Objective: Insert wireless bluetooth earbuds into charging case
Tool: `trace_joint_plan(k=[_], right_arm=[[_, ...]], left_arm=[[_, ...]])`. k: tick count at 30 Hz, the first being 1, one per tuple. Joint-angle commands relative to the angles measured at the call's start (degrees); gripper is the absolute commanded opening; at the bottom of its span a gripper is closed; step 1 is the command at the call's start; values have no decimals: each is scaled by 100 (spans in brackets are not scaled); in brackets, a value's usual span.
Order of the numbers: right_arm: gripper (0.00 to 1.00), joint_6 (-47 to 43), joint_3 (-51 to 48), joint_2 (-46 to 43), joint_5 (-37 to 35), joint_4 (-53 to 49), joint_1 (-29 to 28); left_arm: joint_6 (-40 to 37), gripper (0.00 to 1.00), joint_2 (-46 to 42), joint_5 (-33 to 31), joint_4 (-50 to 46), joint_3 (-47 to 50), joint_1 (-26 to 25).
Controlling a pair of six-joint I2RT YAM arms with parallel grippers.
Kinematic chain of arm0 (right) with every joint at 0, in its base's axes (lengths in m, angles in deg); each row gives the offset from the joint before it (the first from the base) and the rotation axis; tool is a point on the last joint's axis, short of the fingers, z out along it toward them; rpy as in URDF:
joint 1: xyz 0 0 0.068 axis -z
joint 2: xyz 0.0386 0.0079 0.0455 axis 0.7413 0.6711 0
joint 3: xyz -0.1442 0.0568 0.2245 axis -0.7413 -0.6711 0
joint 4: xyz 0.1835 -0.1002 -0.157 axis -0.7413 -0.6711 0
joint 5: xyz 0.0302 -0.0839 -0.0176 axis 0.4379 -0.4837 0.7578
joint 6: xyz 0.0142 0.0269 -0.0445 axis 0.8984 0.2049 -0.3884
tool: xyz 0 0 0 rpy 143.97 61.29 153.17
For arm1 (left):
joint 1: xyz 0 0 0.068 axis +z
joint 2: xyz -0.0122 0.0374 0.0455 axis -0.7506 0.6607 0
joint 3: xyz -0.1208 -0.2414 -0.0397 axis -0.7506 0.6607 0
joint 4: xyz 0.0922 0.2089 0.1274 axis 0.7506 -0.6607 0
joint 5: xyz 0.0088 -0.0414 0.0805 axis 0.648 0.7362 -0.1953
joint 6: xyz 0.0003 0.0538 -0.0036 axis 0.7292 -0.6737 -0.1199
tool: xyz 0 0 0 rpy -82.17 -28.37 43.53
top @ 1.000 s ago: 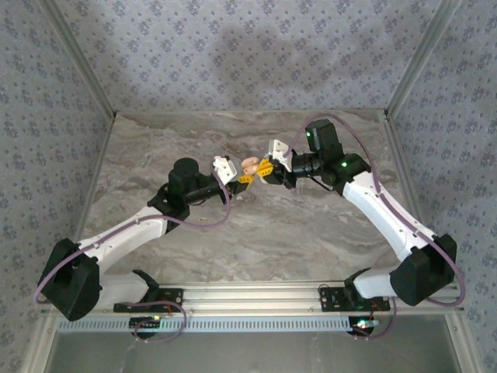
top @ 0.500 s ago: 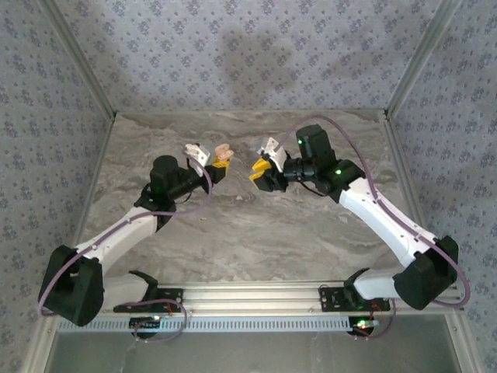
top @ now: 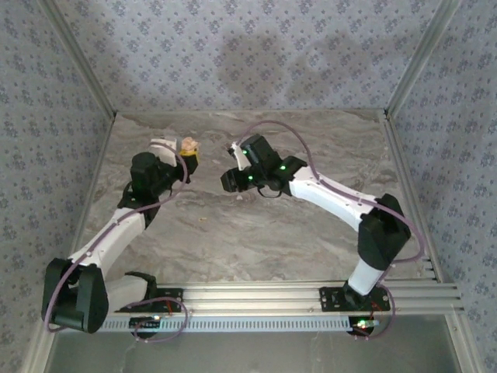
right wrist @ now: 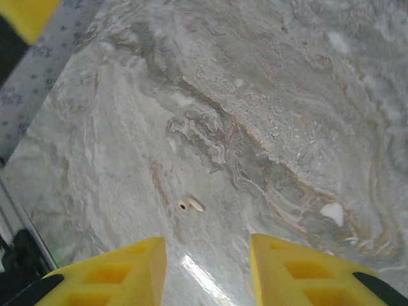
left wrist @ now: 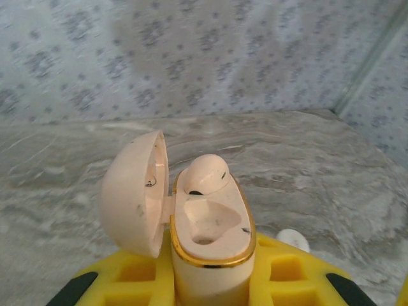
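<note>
The peach charging case (left wrist: pixel 213 233) stands upright between my left gripper's (left wrist: pixel 213 284) yellow fingers (left wrist: pixel 293 280), which are shut on its base. Its lid (left wrist: pixel 134 191) hangs open to the left. One white earbud (left wrist: pixel 207 173) sits in the far slot, and the near slot is empty. From above, the case (top: pixel 188 144) is held at the back left of the table by the left gripper (top: pixel 189 155). My right gripper (right wrist: pixel 207 268) is open and points down at the marble, with the other earbud (right wrist: pixel 190 204) lying loose just beyond its fingertips. The right gripper (top: pixel 227 183) hangs mid-table.
The marble table (top: pixel 311 225) is bounded by patterned walls with metal corner posts (top: pixel 411 70). A metal rail (top: pixel 256 299) runs along the near edge by the arm bases. A small white round object (left wrist: pixel 293 239) shows behind the left gripper's right finger.
The grippers, together at the case a second ago, have parted. The left carried the case left and back. The right opened and swung left and down over the table.
</note>
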Motion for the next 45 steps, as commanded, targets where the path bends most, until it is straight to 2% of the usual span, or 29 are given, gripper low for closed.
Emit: trace_joint_plan(k=[1,9,12,18,21,23,26,30,37,45], right_arm=[[42,960,409,353,-531,-433,-175],[43,1279,1759,1868,75,-1402,-518],[47,466,2218,2305,257,-1563,-681],[48,-2093,2123,2572,555,-835,-811],[54,-3447,1864,2560,976,-567,-699],[57,-4492,1726,2512,1586,-404,-499],[53,-6148,1366,2361,2464,-289,-297],[55,-7578,1496,2539,2515,-657,-269],[56,-8296,2044,3054,2215,-1162,-399],[51,-8318,2298,3378,1778,-1186,-570]], left_arm=[[414,16,-218,-273,-353,2,212],[533,16,-350,-423,-777,-9,554],[535,16,-441,-469,-821,57,648],[576,16,-622,-461,-917,165,877],[594,16,-675,-413,-936,194,934],[608,16,-698,-373,-949,207,960],[612,16,-745,-355,-953,237,977],[608,16,-804,-367,-945,281,1038],[603,17,-801,-338,-928,321,1091],[630,17,-795,-310,-883,376,1121]])
